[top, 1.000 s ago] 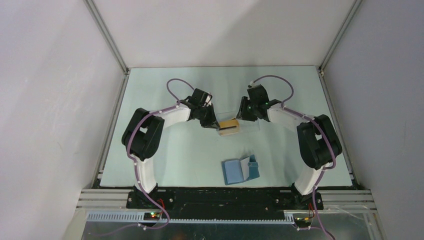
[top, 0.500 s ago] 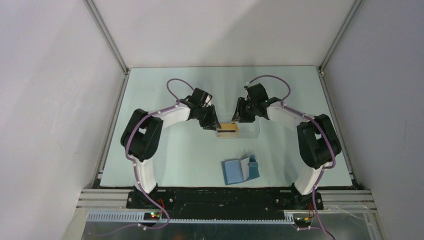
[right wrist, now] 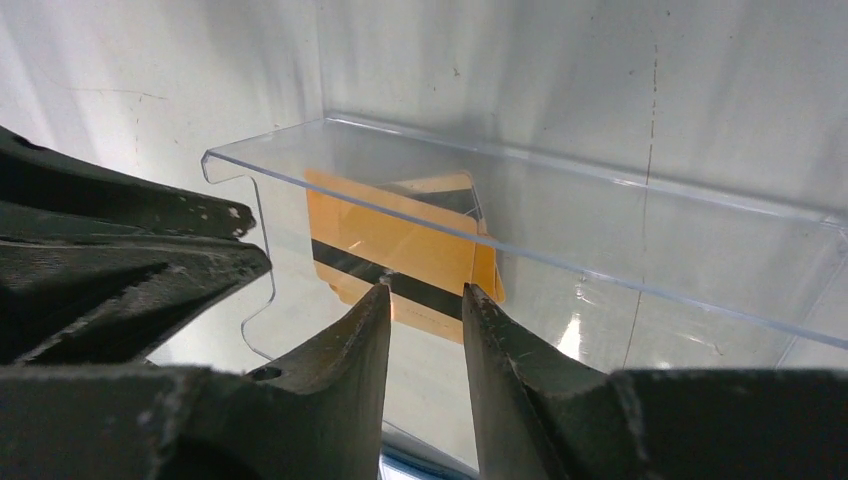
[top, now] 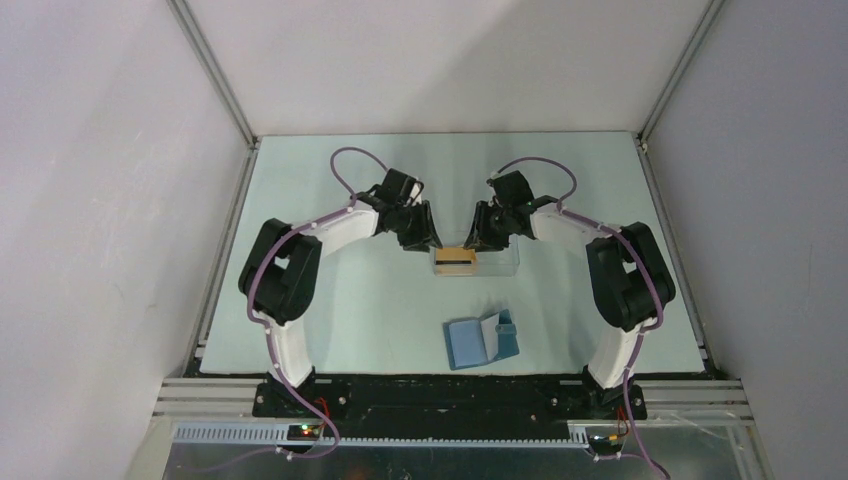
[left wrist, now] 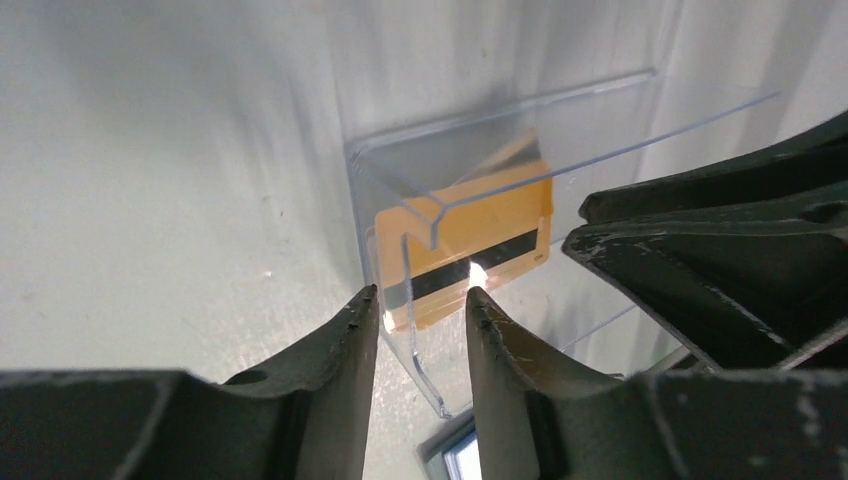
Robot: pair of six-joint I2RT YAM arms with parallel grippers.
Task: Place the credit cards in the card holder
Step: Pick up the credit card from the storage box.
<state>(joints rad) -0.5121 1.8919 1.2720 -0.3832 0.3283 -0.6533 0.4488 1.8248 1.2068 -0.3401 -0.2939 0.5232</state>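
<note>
1. Holder (top: 466,346): lies open on the surface (top: 330,310) near the arm bases, paler inside showing. It has not shifted over the last second. No card is in it that I can see.
2. Box (top: 497,261): clear plastic, well apart from the holder, farther up the surface. A second ago it looked askew at its left end; now it sits flat and square.
3. Cards (top: 455,260): orange with a black stripe, inside the box at its left end, leaning on the end wall. They are not out yet.
4. Left gripper (left wrist: 420,320): was pinched nearly shut a second ago, now parted to a moderate gap. The box's notched end wall stands in that gap; whether the fingers touch it I cannot tell. It holds nothing.
5. Right gripper (right wrist: 425,315): has barely moved and hangs over the cards' end of the box. Its jaws are apart by a narrow gap, the striped card showing beyond it. Nothing is held.
6. Reading: the left has let go and both grippers crowd the same corner. Judged so, the step is drawing a card out of the box; the loading of the holder has not begun.
</note>
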